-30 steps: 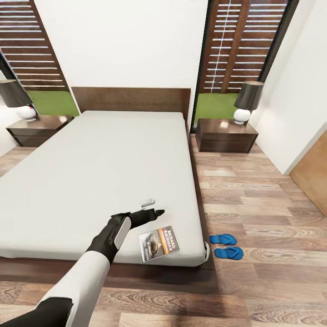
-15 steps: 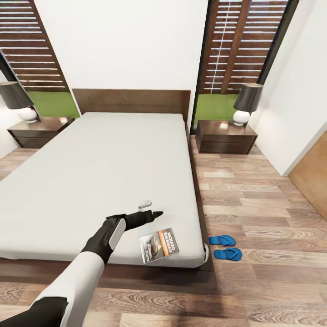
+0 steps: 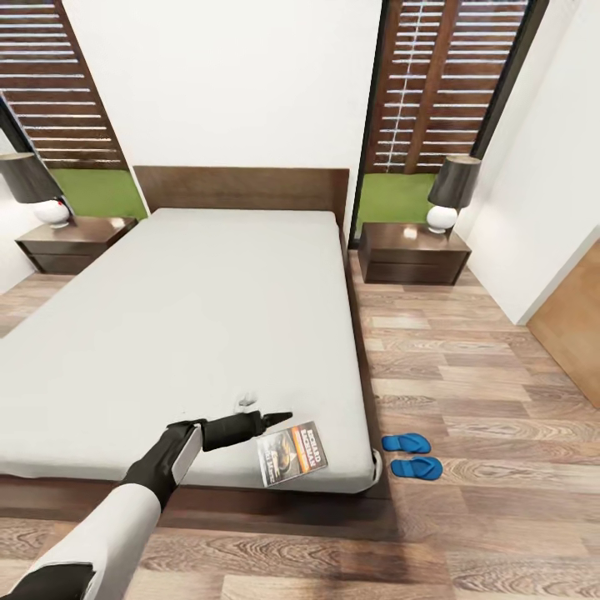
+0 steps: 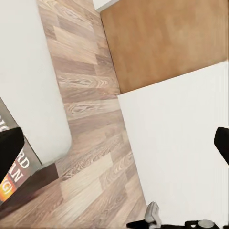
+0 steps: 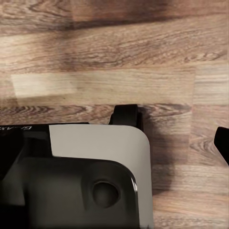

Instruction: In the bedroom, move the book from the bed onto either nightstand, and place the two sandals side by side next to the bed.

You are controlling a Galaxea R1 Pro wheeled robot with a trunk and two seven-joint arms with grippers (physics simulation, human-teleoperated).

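Book (image 3: 292, 452) lies on bed (image 3: 167, 333), not moved; sandals (image 3: 411, 455) paired beside bed; left pincer (image 3: 279, 415) spread, right pincer's state indeterminate.

The left gripper (image 4: 114, 148) presents two dark fingertips (image 4: 9, 148) at opposite edges of the frame, set wide apart with nothing between them. Next to one fingertip lies the book (image 4: 14, 174): white and orange lettering on a dark cover, partly cut off by the frame edge. The book rests on the pale grey mattress of the bed (image 4: 33, 86), at its rounded corner. Beyond lie the wood-plank floor (image 4: 90, 143), a white wall (image 4: 176, 152) and a plain brown wooden panel (image 4: 162, 43).
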